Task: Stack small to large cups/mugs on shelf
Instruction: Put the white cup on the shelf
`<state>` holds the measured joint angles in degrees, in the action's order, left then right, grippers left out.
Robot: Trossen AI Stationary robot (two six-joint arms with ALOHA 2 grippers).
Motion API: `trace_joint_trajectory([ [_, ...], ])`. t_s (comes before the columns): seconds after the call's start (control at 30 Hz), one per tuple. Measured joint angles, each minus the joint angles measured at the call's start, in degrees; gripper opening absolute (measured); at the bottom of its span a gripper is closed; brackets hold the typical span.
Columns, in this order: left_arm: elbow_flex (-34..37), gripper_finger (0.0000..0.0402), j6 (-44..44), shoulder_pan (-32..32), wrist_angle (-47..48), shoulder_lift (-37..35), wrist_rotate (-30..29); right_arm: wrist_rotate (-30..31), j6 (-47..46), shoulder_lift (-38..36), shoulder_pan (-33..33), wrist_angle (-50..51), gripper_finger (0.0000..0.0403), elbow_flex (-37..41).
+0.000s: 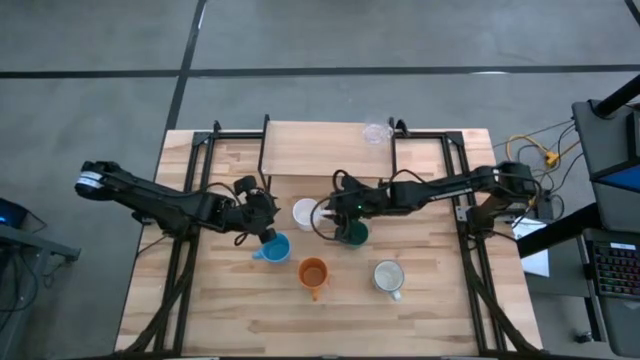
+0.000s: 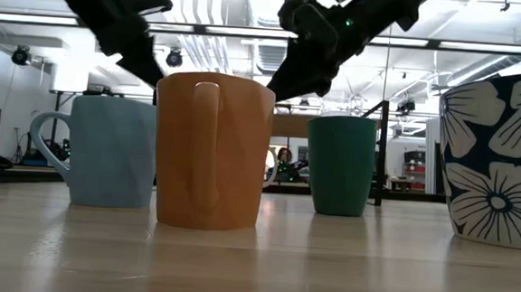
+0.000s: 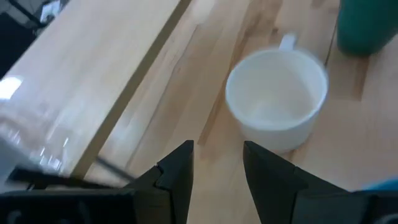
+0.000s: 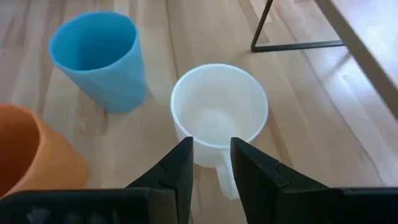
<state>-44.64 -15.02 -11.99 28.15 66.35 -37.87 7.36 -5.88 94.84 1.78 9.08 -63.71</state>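
Overhead view first: I see the left claw [image 1: 262, 213] sitting just above the light blue mug [image 1: 274, 248] and left of the white mug [image 1: 304, 213], while the right claw [image 1: 326, 214] reaches in from the other side, just right of that white mug and beside the dark teal-green cup [image 1: 353, 234]. The orange mug [image 1: 313, 273] and the patterned mug [image 1: 388, 276] stand nearer the front of the table [image 1: 220, 320], and the tiny clear glass [image 1: 376, 132] is the only thing I find on the shelf [image 1: 310, 148]. At table height, the orange mug [image 2: 211, 150] fills the middle, the light blue mug [image 2: 106, 150] is at its left, the teal-green cup [image 2: 341, 164] at its right, and the flowered mug [image 2: 500, 161] at the edge; both arms hang above them. From the left wrist, my claw [image 3: 217, 165] is spread and holding nothing, with the white mug [image 3: 277, 99] just ahead and the shelf board [image 3: 81, 81] beside it. From the right wrist, the claw [image 4: 211, 162] is also parted and empty, its fingers either side of the white mug's [image 4: 219, 115] handle without closing on it; the blue mug [image 4: 99, 59] and orange mug [image 4: 31, 149] stand near.
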Motion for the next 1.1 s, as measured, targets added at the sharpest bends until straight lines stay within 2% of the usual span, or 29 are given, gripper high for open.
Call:
trace_joint_trajectory([
  [0.23,-0.16,0.0125,2.41,0.10,-2.86,2.07,2.27,0.17,0.45,-3.07,2.04,4.29,0.0095,-1.99],
  [0.37,-0.70,0.0125,8.21,0.44,-7.07,3.13,4.07,0.19,0.56,-6.95,3.64,6.74,0.0095,-1.54],
  [0.47,-2.49,0.0125,13.81,0.82,-8.82,3.22,10.25,0.19,0.49,-10.79,5.38,8.05,0.0094,-1.04],
  [0.57,-4.91,0.0125,18.19,1.73,-9.21,3.30,19.16,0.19,-0.24,-14.60,7.57,8.56,0.0093,0.66],
  [0.67,-8.28,0.0125,20.27,3.41,-4.99,3.58,28.79,0.19,-1.47,-18.06,9.89,8.76,0.0093,3.04],
  [0.73,-11.54,0.0125,21.51,4.85,1.21,4.25,31.76,0.24,-2.17,-19.93,11.25,8.44,0.0093,4.91],
  [0.9,-22.78,0.0125,21.97,9.02,19.06,10.34,31.89,3.36,-4.15,-22.67,13.34,7.45,0.0093,8.88],
  [1.1,-35.66,0.0125,27.50,11.12,33.64,19.53,32.09,3.67,-4.20,-22.67,13.96,6.01,0.0093,10.89],
])
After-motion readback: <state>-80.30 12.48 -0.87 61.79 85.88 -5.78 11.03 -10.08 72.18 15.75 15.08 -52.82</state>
